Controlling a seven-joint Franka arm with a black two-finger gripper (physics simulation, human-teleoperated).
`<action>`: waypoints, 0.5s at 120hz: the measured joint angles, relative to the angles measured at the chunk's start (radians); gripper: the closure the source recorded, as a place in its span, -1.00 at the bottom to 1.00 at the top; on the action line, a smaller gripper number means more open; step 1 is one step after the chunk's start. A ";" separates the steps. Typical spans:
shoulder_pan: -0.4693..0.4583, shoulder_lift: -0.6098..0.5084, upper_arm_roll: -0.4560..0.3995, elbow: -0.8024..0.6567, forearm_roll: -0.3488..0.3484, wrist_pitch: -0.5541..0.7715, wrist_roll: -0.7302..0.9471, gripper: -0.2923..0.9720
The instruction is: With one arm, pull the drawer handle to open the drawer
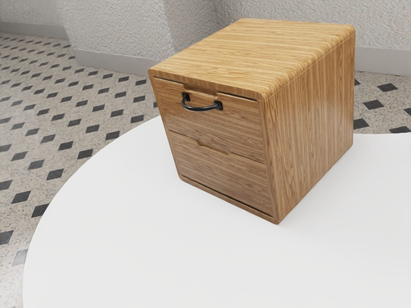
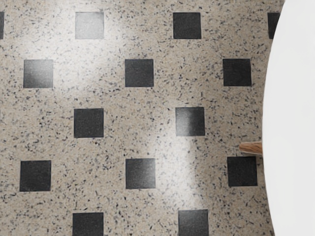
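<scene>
A wooden cabinet [image 1: 270,109] with two drawers stands on the round white table [image 1: 192,256]. Its upper drawer [image 1: 215,119] carries a black curved handle [image 1: 201,104] near its top edge, and its front lies flush with the cabinet. The lower drawer [image 1: 221,168] has no handle that I can see. In the wrist view the curved edge of the white table [image 2: 293,123] shows above the floor, with a small wooden tip [image 2: 251,147] poking out from under it.
The speckled floor [image 1: 58,109] with dark square tiles surrounds the table. A textured white wall [image 1: 115,25] with a grey baseboard runs behind the cabinet. White tabletop extends in front of the drawers.
</scene>
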 joint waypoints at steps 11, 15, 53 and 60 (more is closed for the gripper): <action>-0.173 0.000 -0.011 0.001 -0.001 0.021 0.007 -0.51; -0.273 0.000 -0.012 0.001 -0.002 0.026 0.010 -0.51; -1.287 -0.060 -0.039 0.204 -0.046 0.001 0.028 -0.50; -1.368 -0.068 -0.055 0.210 -0.085 -0.005 0.043 -0.49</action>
